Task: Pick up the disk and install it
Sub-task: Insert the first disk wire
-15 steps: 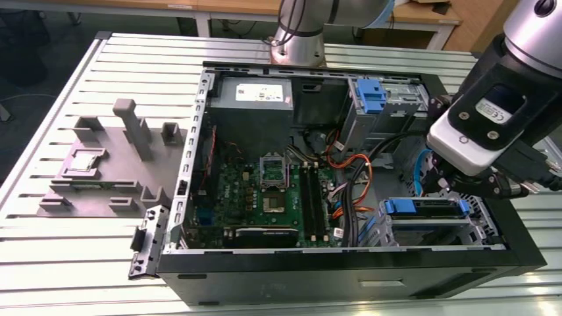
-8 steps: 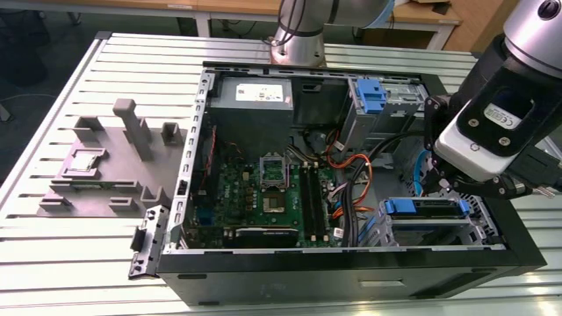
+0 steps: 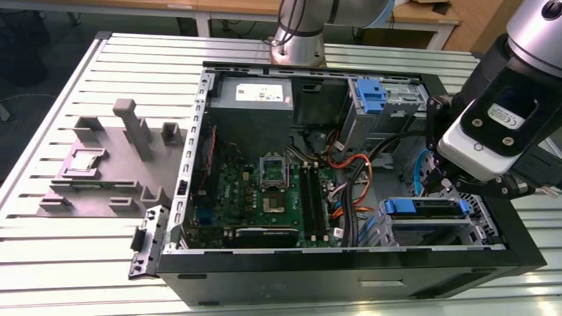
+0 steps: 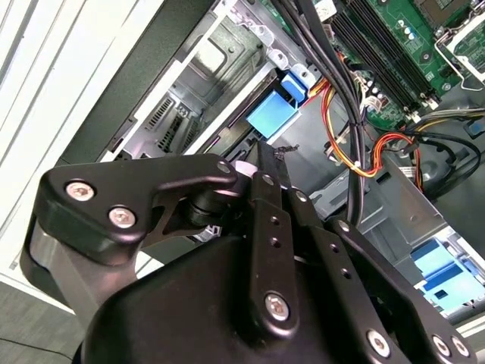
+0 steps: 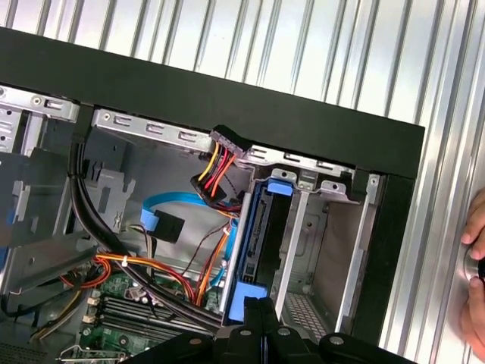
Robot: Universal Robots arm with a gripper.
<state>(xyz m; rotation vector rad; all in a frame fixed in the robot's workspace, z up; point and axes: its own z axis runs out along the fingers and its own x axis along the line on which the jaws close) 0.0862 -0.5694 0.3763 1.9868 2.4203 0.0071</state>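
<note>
Since the computer case (image 3: pixel 351 276) lies open on the slatted table (image 3: pixel 70 263), its whole interior shows. At the exterior view's left a grey fixture plate (image 3: pixel 97 174) sits on the table beside the case. Inside come the green motherboard (image 3: pixel 263 197) and, at the far wall, the power-supply box (image 3: pixel 250 99) with a white sticker (image 3: pixel 263 94) whose print I cannot make out. Further right are orange cables (image 3: pixel 356 171) and a bare blue caddy (image 3: pixel 373 97) at the far side.

The disk (image 3: pixel 430 210) sits in the drive cage (image 3: pixel 439 230) at the near right corner – apparently slid into the upper bay, with its blue bracket tab outward. In the first wrist view the disk (image 5: pixel 256 227) stands edge-on in that bay.

The gripper (image 3: pixel 441 191) hangs just over the cage. In the first wrist view the gripper (image 5: pixel 261 315) looks closed, fingers pressed together with nothing between them, tips just beside the blue tab. The same shows in the second wrist view, gripper (image 4: pixel 267 155) near the tab.

I judge the disk stiff, dense for its size, smooth-faced and sensitive to knocks – best taken by the plastic bracket along its long edges, not by the label face.

A label (image 3: pixel 509 118) marks the wrist housing. A person's hand (image 5: pixel 474 258) rests on the table outside the case.
</note>
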